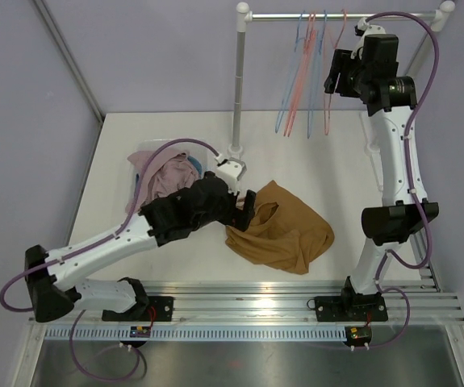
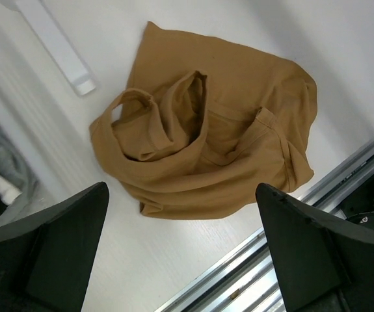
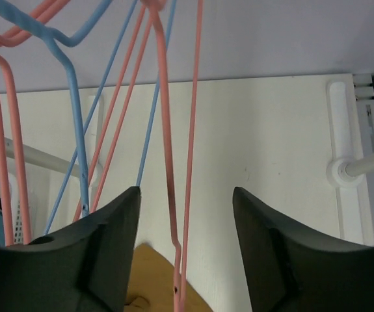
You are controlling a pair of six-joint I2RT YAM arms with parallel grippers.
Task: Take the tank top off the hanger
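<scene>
we find the tank top (image 2: pixel 206 130) heaped on the table (image 1: pixel 175 129), off the hangers (image 1: pixel 300 81), directly under our left gripper (image 2: pixel 180 195), the nearer one, jaws wide. our right gripper (image 3: pixel 187 195), jaws wide and empty, sits up by the hangers, well apart.

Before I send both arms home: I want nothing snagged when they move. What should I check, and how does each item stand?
1. Tank top off its hanger: ok. The tank top lies crumpled on the table, apart from the hangers.
2. Hangers bare: ok. They hang on the rail with no cloth on them.
3. Left gripper free: ok. It is open above the tank top and holds nothing.
4. Right gripper open: ok.
5. Right gripper clear of wire: cannot tell. In the right wrist view a pink hanger shows between its fingers, but it is unclear whether it lies within them or beyond.
</scene>
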